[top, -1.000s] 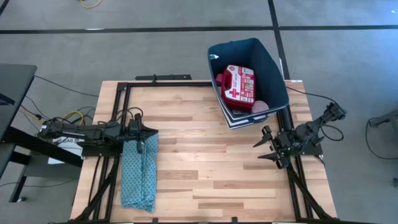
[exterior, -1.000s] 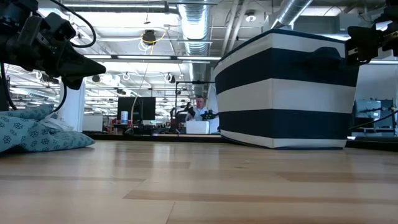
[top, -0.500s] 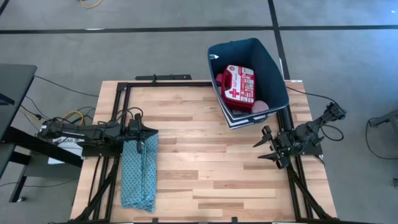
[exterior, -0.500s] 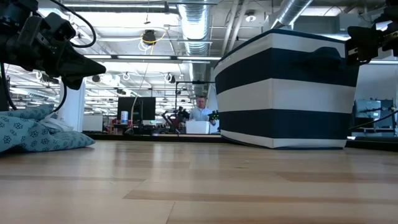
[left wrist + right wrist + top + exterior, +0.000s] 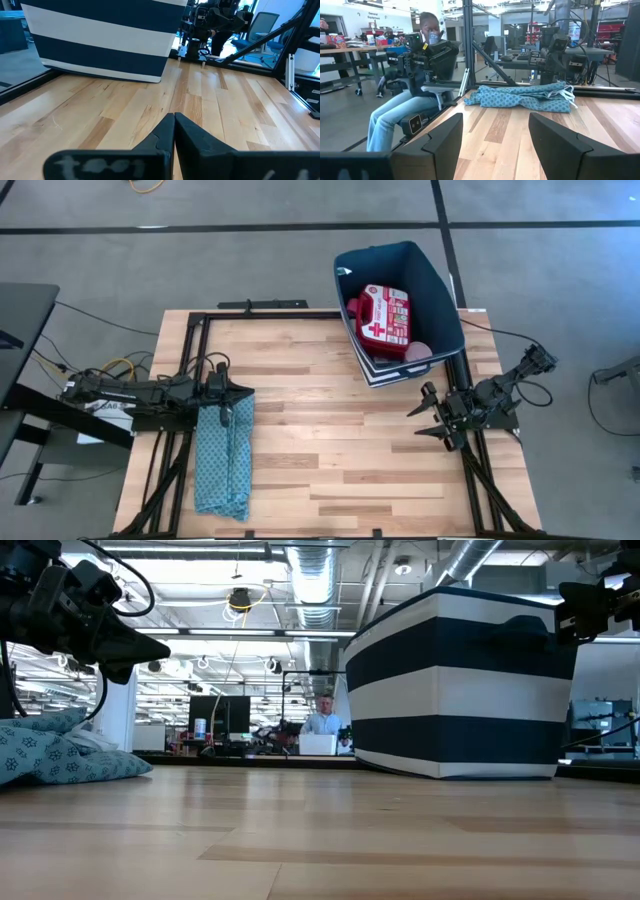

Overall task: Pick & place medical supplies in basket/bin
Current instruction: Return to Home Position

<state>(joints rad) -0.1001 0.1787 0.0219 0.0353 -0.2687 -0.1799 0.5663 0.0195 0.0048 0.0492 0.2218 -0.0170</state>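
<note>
The dark navy bin (image 5: 445, 300) stands at the table's far right corner; its side is striped white and navy (image 5: 460, 690). Inside it lie the red-and-white first aid pouch (image 5: 385, 315) and a pink round tape roll (image 5: 418, 352). My left gripper (image 5: 246, 392) is shut and hangs over the left side of the table, above the far end of the folded teal cloth (image 5: 225, 455); its closed fingers show in the left wrist view (image 5: 174, 131). My right gripper (image 5: 424, 415) is open near the right edge, on the near side of the bin, holding nothing (image 5: 495, 135). The other supplies are out of view.
The teal patterned cloth (image 5: 520, 97) lies flat along the table's left side. Bare wood (image 5: 330, 440) spans the middle between the arms. A black frame rail (image 5: 270, 315) runs along the far edge. A person (image 5: 420, 75) sits beyond the near edge of the table.
</note>
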